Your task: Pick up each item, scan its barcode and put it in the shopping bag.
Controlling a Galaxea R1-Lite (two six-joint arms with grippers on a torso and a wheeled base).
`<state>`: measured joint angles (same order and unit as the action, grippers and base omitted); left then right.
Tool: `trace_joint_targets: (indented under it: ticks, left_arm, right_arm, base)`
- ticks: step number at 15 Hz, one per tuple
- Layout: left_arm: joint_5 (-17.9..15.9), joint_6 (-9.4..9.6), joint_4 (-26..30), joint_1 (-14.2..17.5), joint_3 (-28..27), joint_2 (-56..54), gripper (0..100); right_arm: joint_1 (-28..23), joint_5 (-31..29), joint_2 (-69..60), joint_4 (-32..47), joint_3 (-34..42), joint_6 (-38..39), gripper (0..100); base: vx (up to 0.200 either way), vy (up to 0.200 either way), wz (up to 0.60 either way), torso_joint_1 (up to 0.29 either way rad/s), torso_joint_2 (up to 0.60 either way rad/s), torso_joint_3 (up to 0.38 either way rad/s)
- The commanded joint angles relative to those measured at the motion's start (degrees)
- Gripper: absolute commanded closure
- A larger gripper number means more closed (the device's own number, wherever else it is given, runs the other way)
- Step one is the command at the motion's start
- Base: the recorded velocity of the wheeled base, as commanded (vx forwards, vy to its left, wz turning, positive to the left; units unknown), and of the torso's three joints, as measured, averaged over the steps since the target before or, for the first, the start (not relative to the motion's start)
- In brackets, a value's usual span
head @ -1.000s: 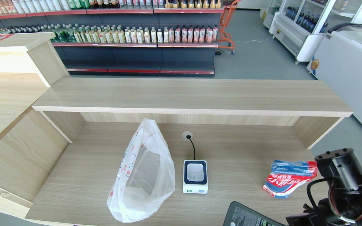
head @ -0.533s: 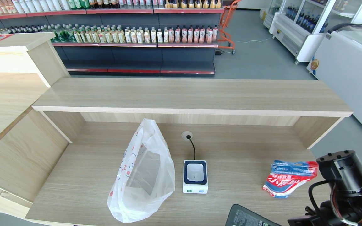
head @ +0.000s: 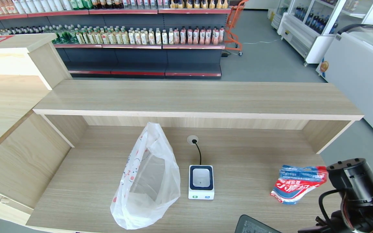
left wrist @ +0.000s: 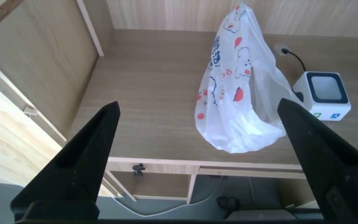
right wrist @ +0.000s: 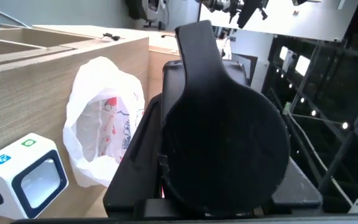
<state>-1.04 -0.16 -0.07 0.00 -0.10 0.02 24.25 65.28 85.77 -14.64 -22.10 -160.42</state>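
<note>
A white plastic shopping bag (head: 146, 181) with red print stands open on the wooden counter, also in the left wrist view (left wrist: 238, 93). To its right sits the white barcode scanner (head: 201, 182), with its dark window facing up. A red, white and blue snack pouch (head: 298, 184) lies flat at the counter's right end. My right gripper (head: 299, 229) is low at the near edge, beside my right arm (head: 351, 181), shut on a black handheld device that blocks its own camera (right wrist: 222, 143). My left gripper (left wrist: 199, 107) hangs open and empty, above and to the near left of the bag.
A raised wooden ledge (head: 196, 98) runs along the back of the counter, with side walls (head: 28, 161) at both ends. The scanner's cable (head: 198, 150) runs to a hole in the counter. Bare counter lies between the scanner and the pouch.
My right arm has sunk slightly toward the near edge and to the right, and the black device has slid lower with it. Bag, scanner and pouch have not moved.
</note>
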Motion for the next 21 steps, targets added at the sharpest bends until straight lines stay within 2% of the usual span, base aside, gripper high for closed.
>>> trace_joint_targets:
  ticks: [1, 2, 4, 5, 6, 8, 11, 12, 13, 14, 15, 16, 17, 18, 19, 20, 21]
  left_arm:
    - [0.1, -0.02, 0.0, 0.0, 0.0, 0.0, 0]
    - [0.1, -0.02, 0.0, 0.0, 0.0, 0.0, 0]
    - [0.0, -0.02, 0.0, 0.0, 0.0, 0.0, 0]
    - [0.0, -0.02, 0.0, 0.0, 0.0, 0.0, 0]
    - [0.1, -0.02, 0.0, 0.0, 0.0, 0.0, 0]
    - [0.0, -0.02, 0.0, 0.0, 0.0, 0.0, 0]
    - [0.0, -0.02, 0.0, 0.0, 0.0, 0.0, 0]
    - [0.1, -0.02, 0.0, 0.0, 0.0, 0.0, 0]
    - [0.0, -0.02, 0.0, 0.0, 0.0, 0.0, 0]
    - [0.0, -0.02, 0.0, 0.0, 0.0, 0.0, 0]
    - [0.0, -0.02, 0.0, 0.0, 0.0, 0.0, 0]
    - [0.0, -0.02, 0.0, 0.0, 0.0, 0.0, 0]
    - [0.0, -0.02, 0.0, 0.0, 0.0, 0.0, 0]
    - [0.1, -0.02, 0.0, 0.0, 0.0, 0.0, 0]
    - [0.0, -0.02, 0.0, 0.0, 0.0, 0.0, 0]
    - [0.0, -0.02, 0.0, 0.0, 0.0, 0.0, 0]
    - [0.0, -0.02, 0.0, 0.0, 0.0, 0.0, 0]
  right_arm:
    - [-0.5, 0.0, -0.1, 0.1, 0.1, -3.3, 100]
    - [-2.1, -0.1, -0.2, 0.4, 0.4, 0.2, 100]
    - [-11.3, -0.2, -2.3, 0.1, -0.3, 9.9, 100]
    - [-24.3, -0.9, -4.6, 0.6, 0.0, 22.7, 100]
    - [-29.3, -3.1, -7.3, 1.8, 0.1, 32.4, 100]
    - [-34.7, -5.9, -12.0, 1.8, -1.2, 49.3, 100]
    - [-34.8, -5.5, -13.2, 2.3, -1.3, 75.3, 100]
    - [-34.8, -5.5, -13.2, 2.2, -1.5, 81.8, 100]
    - [-34.8, -6.4, -13.0, 2.0, -3.9, 102.8, 100]
    - [-34.8, -7.6, -13.1, 2.0, -5.9, 118.9, 100]
    - [-34.7, -8.6, -13.0, 2.0, -7.0, 128.3, 100]
    - [-33.6, -13.3, -12.2, 2.1, -7.8, 145.0, 100]
    - [-31.8, -15.9, -9.7, 1.9, -8.4, 155.4, 100]
    - [-31.1, -16.1, -7.6, 1.8, -9.5, 163.0, 100]
    - [-31.0, -16.1, -7.5, 1.8, -9.5, 163.4, 100]
    - [-29.1, -16.1, -5.7, 1.9, -10.1, 171.3, 100]
    - [-27.6, -16.1, -5.6, 2.0, -9.8, 173.5, 100]
  base:
    - [0.0, 0.0, 0.0, 0.0, 0.0, 0.0]
    - [0.0, 0.0, 0.0, 0.0, 0.0, 0.0]
    - [0.0, 0.0, 0.0, 0.0, 0.0, 0.0]
    - [0.0, 0.0, 0.0, 0.0, 0.0, 0.0]
    - [0.0, 0.0, 0.0, 0.0, 0.0, 0.0]
    - [0.0, 0.0, 0.0, 0.0, 0.0, 0.0]
    - [0.0, 0.0, 0.0, 0.0, 0.0, 0.0]
    - [0.0, 0.0, 0.0, 0.0, 0.0, 0.0]
    - [0.0, 0.0, 0.0, 0.0, 0.0, 0.0]
    - [0.0, 0.0, 0.0, 0.0, 0.0, 0.0]
    - [0.0, 0.0, 0.0, 0.0, 0.0, 0.0]
    - [0.0, 0.0, 0.0, 0.0, 0.0, 0.0]
    - [0.0, 0.0, 0.0, 0.0, 0.0, 0.0]
    - [0.0, 0.0, 0.0, 0.0, 0.0, 0.0]
    - [0.0, 0.0, 0.0, 0.0, 0.0, 0.0]
    - [0.0, 0.0, 0.0, 0.0, 0.0, 0.0]
    - [0.0, 0.0, 0.0, 0.0, 0.0, 0.0]
